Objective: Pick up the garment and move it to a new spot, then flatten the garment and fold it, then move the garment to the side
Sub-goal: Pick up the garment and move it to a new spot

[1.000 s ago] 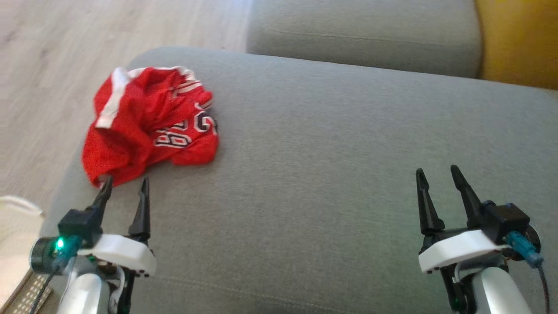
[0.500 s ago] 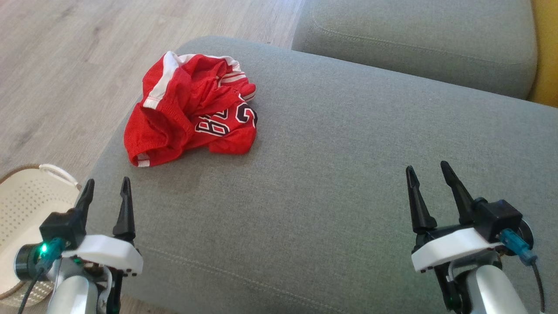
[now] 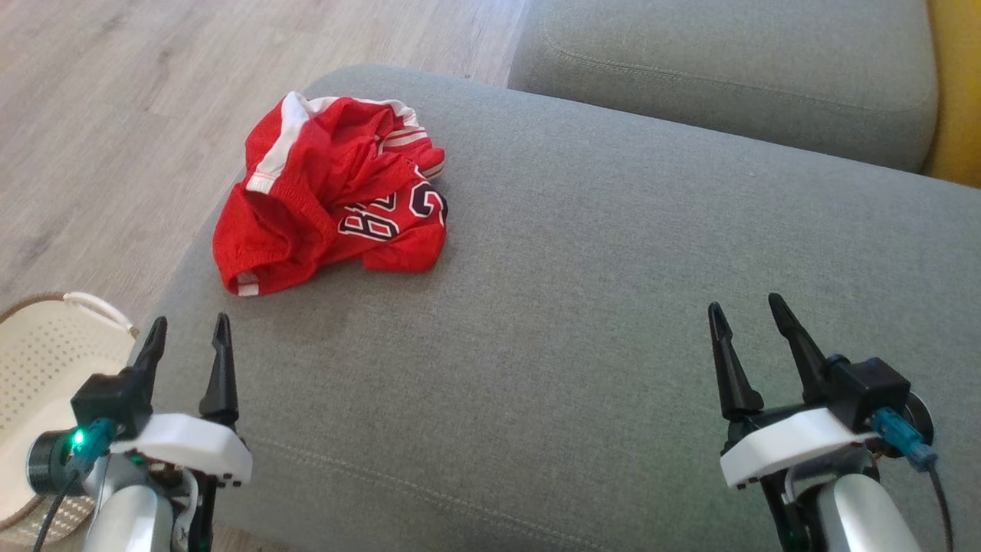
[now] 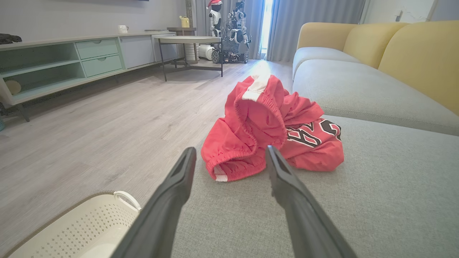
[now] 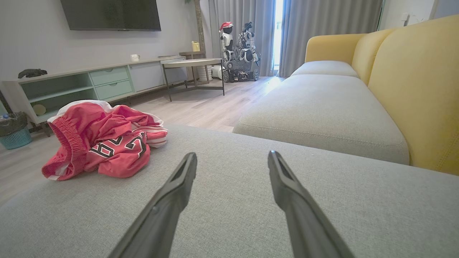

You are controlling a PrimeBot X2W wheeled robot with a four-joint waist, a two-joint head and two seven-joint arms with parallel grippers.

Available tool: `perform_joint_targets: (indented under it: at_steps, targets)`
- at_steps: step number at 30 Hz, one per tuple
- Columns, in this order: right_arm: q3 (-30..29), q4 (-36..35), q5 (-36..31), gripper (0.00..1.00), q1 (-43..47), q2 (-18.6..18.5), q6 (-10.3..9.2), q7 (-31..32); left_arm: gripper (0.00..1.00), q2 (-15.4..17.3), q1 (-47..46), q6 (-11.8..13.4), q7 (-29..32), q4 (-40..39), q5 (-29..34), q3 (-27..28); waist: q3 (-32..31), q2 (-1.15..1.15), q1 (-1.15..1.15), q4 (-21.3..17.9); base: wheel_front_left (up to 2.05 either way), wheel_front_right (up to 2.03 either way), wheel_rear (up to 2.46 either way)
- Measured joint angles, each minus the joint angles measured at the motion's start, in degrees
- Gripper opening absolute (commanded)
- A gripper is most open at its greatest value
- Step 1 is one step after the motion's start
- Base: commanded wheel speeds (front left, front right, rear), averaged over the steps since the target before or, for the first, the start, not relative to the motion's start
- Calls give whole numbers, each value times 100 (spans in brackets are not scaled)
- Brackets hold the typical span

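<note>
Head view: crumpled red mesh garment (image 3: 329,195) on nubby grey cushion (image 3: 582,322), left pincer (image 3: 190,320) and right pincer (image 3: 745,302) wide.

The garment (image 3: 329,192) lies on the near cushion (image 3: 613,307) by its far left corner, ahead of the left gripper (image 3: 188,330). The right gripper (image 3: 747,314) is well apart to the right. A 2nd cushion (image 3: 728,69) lies behind. A basket (image 3: 38,360) sits left, apparently on the floor (image 3: 115,115).

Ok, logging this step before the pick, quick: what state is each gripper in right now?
Left gripper: open, empty, just short of the red garment.
Right gripper: open, empty, above the grey cushion.
</note>
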Motion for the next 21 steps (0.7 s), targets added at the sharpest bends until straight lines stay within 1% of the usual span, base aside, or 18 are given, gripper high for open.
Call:
perform_joint_targets:
  at_steps: [4, 5, 10, 11, 14, 19, 20, 21]
  targets:
    - [21, -48, -1, 100, -7, 0, 0, 7, 100, 2, -50, -46, 0, 24, -3, -2, 76, 0, 0, -46, 0, 0, 0]
    - [24, -64, -1, 100, -15, 0, 0, 8, 100, 3, -97, -91, 0, 37, -12, -1, 114, 0, 0, -63, 0, 0, 0]
    - [18, -163, -65, 100, -79, 0, 0, 78, 100, 41, -556, -178, 1, 196, -96, 11, 319, 0, 0, -157, 0, 0, 0]
    - [11, -225, -121, 100, -180, 0, 0, 126, 100, 78, -874, -194, 11, 296, -162, 38, 451, 0, 0, -219, 0, 0, 0]
    - [-5, -328, -192, 100, -359, -1, 0, 163, 100, 189, -1352, -275, 68, 566, -287, 162, 662, 0, 0, -329, 0, 0, 0]
    - [-59, -430, -267, 100, -523, -4, 0, 201, 100, 398, -2041, -444, 303, 1336, -532, 234, 1020, 0, 0, -510, 0, 0, 0]
    - [-59, -430, -267, 100, -523, -4, 0, 201, 100, 398, -2041, -444, 303, 1336, -532, 234, 1020, 0, 0, -510, 0, 0, 0]
    - [-80, -443, -293, 100, -556, -4, 0, 201, 100, 449, -2286, -501, 417, 1736, -606, 234, 1147, 0, 0, -578, 0, 0, 0]
